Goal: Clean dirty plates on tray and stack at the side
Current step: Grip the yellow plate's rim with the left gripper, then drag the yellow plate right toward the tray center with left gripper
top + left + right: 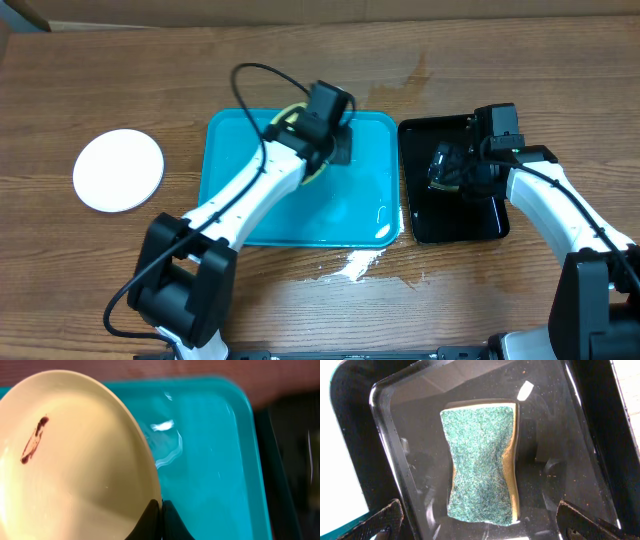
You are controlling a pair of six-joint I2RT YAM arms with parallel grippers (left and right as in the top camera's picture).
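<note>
The large turquoise plastic tray [350,205] sits mid-way along the brown wooden table [60,270]. Over its back half, the side away from the arm bases, the left gripper [161,519] is pinched together on the rim of a pale yellow-green round plate [75,475]. Its two black fingertips [150,522] meet right at the plate's edge. The plate looks raised at the gripped edge rather than lying flat on the tray floor, and a dark reddish-brown smear [34,440] marks its face. Seen from above, the arm covers most of that plate, leaving only slivers of rim showing. Water glints on the tray floor beside it.

Well off to the tray's left, on bare table, a white round plate [118,170] lies flat and looks clean. Just beside the tray's right edge is a smaller glossy black rectangular tray [455,225]. It holds a rectangular sponge with a green scouring face and yellow body [482,465]. The right gripper [482,532] hangs over that sponge with its fingers spread wide, one at each side, touching nothing. A splash of water [355,265] lies on the table by the turquoise tray's front right corner.
</note>
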